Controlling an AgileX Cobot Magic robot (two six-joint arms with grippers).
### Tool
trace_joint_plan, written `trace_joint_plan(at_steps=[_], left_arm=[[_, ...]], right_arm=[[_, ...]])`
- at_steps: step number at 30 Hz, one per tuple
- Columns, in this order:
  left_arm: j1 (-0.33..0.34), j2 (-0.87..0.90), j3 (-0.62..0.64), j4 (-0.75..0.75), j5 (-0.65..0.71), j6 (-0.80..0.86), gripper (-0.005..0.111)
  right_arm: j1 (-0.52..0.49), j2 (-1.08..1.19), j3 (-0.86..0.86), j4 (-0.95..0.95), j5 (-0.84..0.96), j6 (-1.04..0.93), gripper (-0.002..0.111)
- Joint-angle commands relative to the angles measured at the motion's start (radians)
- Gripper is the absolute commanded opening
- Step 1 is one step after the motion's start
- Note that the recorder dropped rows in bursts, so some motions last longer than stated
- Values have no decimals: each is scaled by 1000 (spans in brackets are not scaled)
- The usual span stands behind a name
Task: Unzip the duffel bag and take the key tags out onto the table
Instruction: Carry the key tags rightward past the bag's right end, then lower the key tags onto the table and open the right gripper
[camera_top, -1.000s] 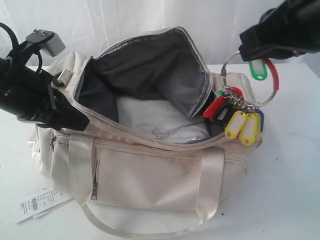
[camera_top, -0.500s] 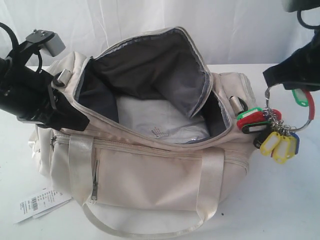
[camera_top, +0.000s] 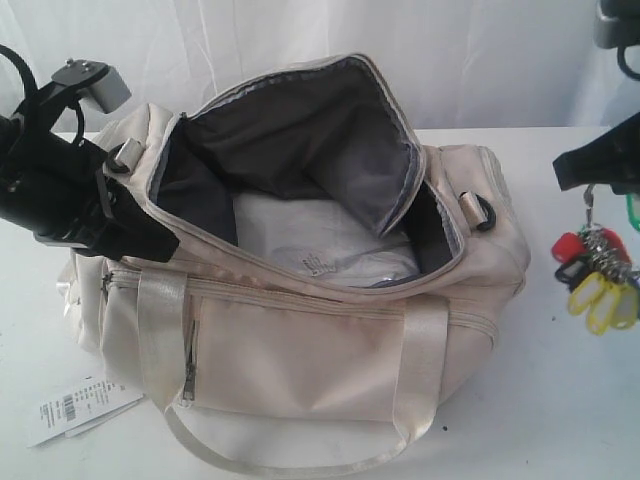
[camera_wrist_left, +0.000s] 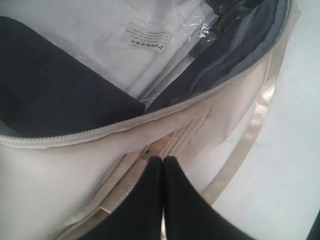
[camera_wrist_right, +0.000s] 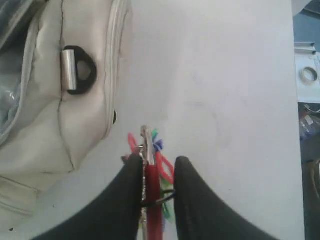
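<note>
Bag (camera_top: 330, 340) unzipped, gaping open on tabletop (camera_top: 560, 400). Right fingers (camera_wrist_right: 125, 200) clamp key tags (camera_top: 600, 280); the bunch hangs over the tabletop just beside the bag's end. Left fingers (camera_wrist_left: 145, 200) closed together, tips short of the bag's zipper edge.

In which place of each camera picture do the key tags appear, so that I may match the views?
Exterior: key tags hang at the right edge, clear of the bag.
Left wrist: not in it.
Right wrist: key tags held between the jaws, beside the bag's end.
Shared landmark: the black ring on the bag's end, in both of those views.
</note>
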Motion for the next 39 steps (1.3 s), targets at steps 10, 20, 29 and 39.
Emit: trace_joint_plan(at_steps=[10,20,29,39], left_arm=[[-3,-3,5,-21,14,-2,0],[-3,-3,5,-21,14,0,0],[-3,-3,5,-21,14,0,0],[-3,-3,5,-23,16,0,0]], right_arm=[[-8,6,189,6,-163,46,0],[-8,60,255,76,-272,46,0],[-8,151,255,158,-315,37,9],[-8,150,255,151,-315,15,38]])
